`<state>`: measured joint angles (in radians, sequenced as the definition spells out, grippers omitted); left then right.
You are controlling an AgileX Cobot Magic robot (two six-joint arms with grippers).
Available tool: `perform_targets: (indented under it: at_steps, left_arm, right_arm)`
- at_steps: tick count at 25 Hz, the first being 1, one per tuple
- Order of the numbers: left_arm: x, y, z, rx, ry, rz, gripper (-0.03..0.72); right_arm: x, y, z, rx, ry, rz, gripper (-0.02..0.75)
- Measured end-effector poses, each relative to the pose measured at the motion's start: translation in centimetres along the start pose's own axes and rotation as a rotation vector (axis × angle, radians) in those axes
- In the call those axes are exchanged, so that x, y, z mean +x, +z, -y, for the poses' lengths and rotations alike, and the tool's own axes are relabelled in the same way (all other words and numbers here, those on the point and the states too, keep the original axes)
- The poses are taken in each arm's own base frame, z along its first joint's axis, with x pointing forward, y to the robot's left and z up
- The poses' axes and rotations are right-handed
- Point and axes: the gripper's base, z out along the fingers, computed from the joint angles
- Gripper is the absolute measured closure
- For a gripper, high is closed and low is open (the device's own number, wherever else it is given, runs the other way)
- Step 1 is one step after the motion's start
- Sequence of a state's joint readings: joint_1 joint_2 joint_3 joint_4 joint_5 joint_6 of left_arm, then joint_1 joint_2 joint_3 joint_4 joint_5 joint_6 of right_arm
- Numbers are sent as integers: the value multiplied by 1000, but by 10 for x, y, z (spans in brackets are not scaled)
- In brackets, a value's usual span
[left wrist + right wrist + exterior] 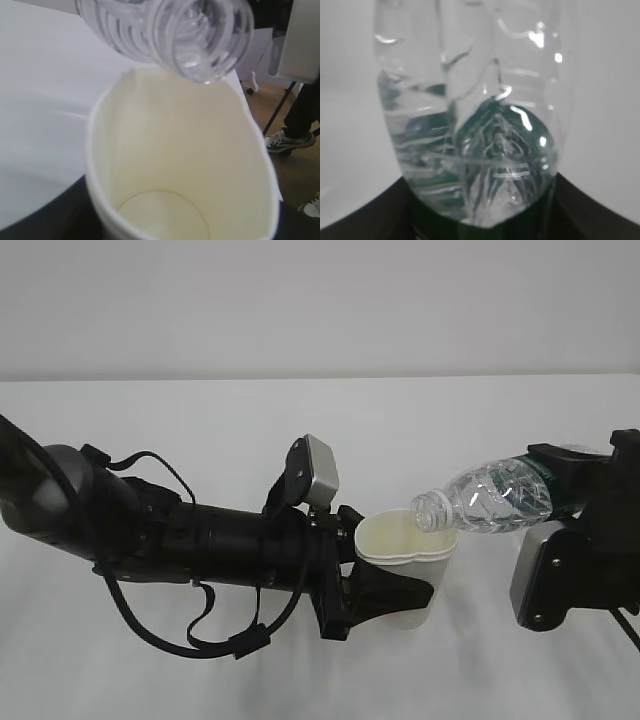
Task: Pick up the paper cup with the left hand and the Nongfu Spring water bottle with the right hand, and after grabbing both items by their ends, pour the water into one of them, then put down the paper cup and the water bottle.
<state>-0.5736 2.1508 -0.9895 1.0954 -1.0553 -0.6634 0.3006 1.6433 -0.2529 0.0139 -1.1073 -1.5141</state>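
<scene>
My left gripper [392, 592] is shut on the white paper cup [432, 575], holding it upright above the table. The cup's cream inside [175, 165] fills the left wrist view, and I see no water on its bottom. The clear ribbed Nongfu Spring water bottle [492, 496] lies nearly level, its open mouth [200, 45] over the cup's far rim. My right gripper [578, 483] is shut on the bottle's base end by the green label. The bottle [475, 110] rises from between the black fingers [365, 220]. No stream shows at the mouth.
The white table [320, 410] runs back to a pale wall. The right arm's grey camera module [535, 575] hangs low beside the cup. Past the table's edge in the left wrist view are a floor, a stand's leg and a person's shoe [285, 142].
</scene>
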Motion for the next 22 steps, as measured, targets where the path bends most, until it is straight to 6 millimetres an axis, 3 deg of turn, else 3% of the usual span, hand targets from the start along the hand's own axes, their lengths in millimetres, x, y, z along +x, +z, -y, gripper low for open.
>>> perform_targets:
  at_steps: [22]
  left_arm:
    - [0,0,0,0,0,0,246]
  right_arm:
    - [0,2,2,11,-40,0,328]
